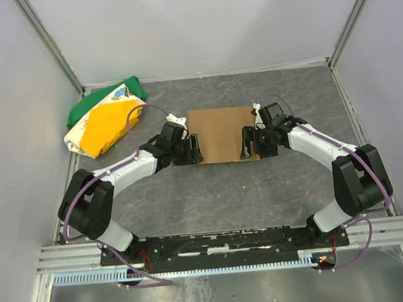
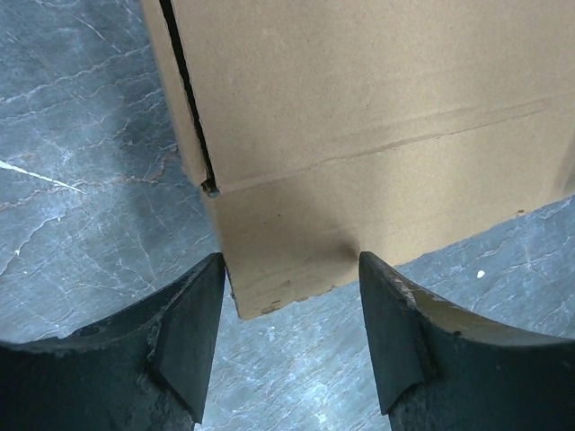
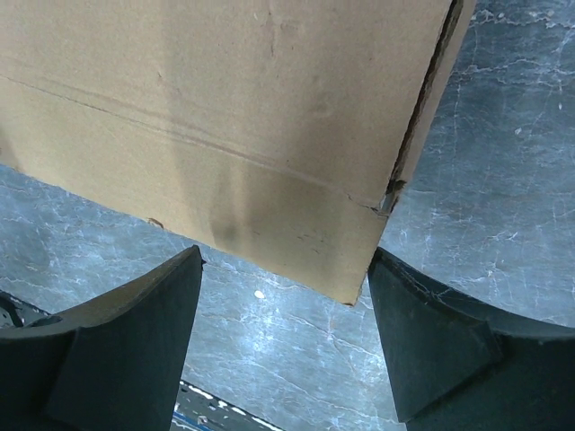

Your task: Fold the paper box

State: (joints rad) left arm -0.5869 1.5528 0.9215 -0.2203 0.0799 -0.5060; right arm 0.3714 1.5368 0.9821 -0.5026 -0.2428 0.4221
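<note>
The paper box [image 1: 221, 131] is a flat sheet of brown cardboard lying on the grey table in the top view, with creases and a cut slit near each side. My left gripper [image 1: 196, 150] stands open at the sheet's near left corner. In the left wrist view that corner [image 2: 269, 287] points into the gap between the fingers [image 2: 193, 332]. My right gripper [image 1: 247, 143] stands open at the near right corner. The right wrist view shows that corner [image 3: 346, 278] just ahead of the fingers [image 3: 422, 341]. Neither gripper holds anything.
A green, yellow and white cloth bundle [image 1: 103, 121] lies at the back left, near the left wall. Enclosure walls and metal posts ring the grey marbled table [image 1: 226, 191]. The arms' base rail [image 1: 224, 244] runs along the near edge.
</note>
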